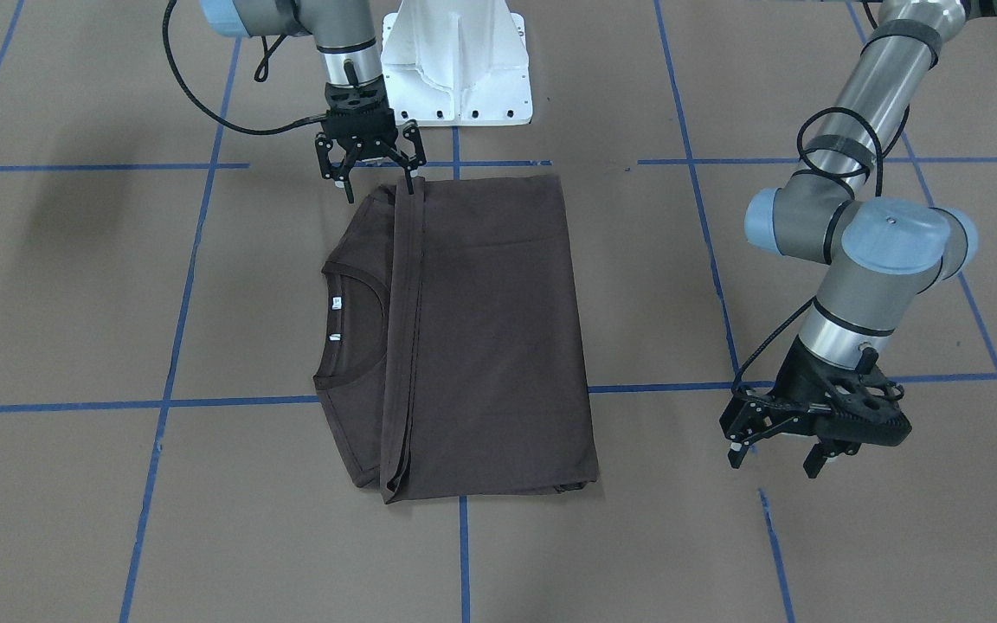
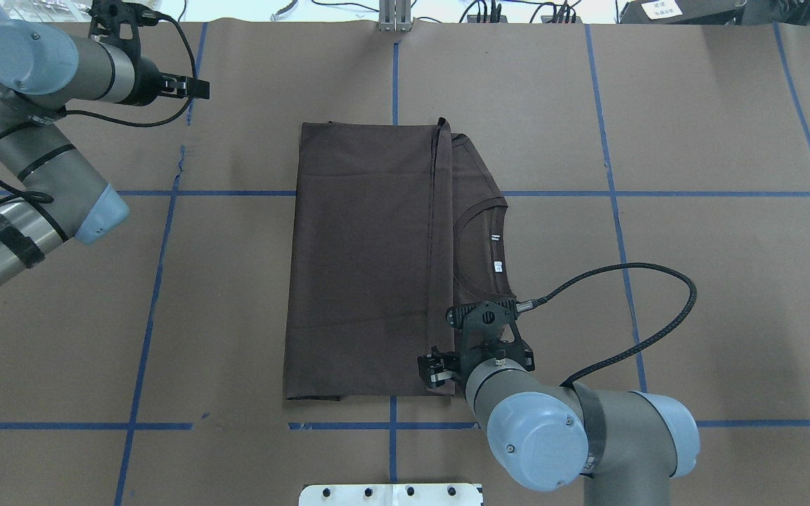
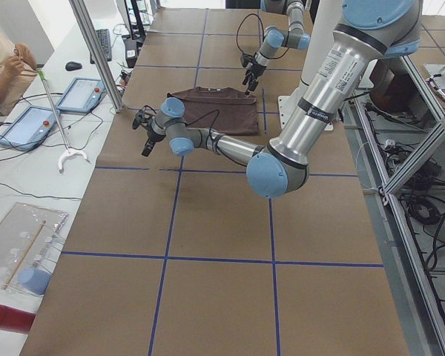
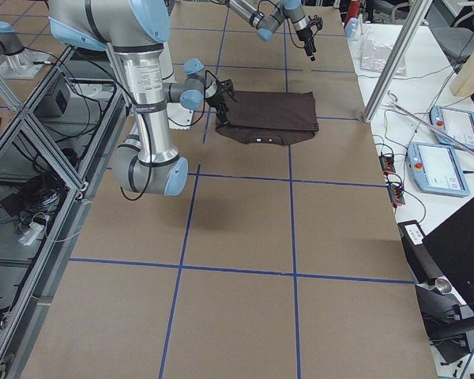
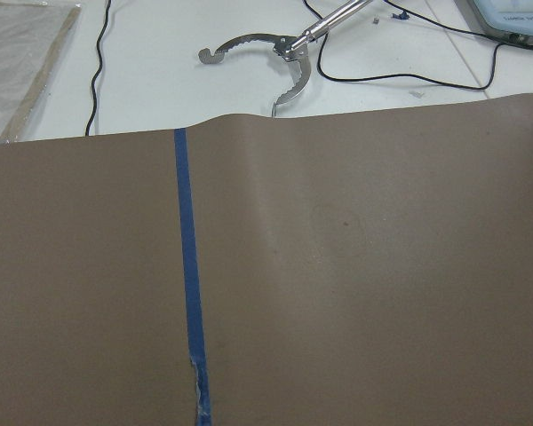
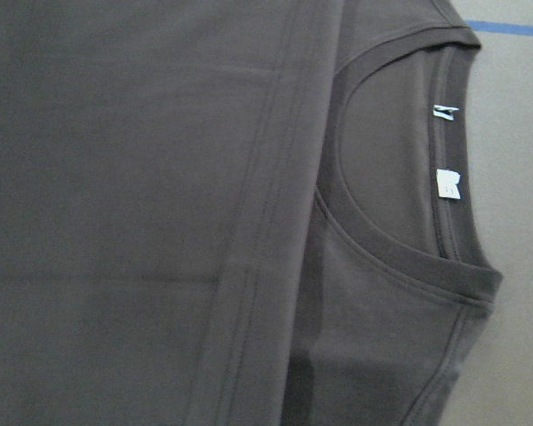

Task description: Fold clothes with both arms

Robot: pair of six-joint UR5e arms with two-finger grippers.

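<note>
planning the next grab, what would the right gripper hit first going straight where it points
Most likely the shirt: the right gripper points down, open, over its folded edge at the corner on the robot's side. Its height above the cloth is unclear; it may already touch.

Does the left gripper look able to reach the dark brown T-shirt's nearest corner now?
Probably yes: the left gripper hangs open beside the dark brown T-shirt, only bare brown table cover between them; the right gripper sits at the opposite edge.
</note>
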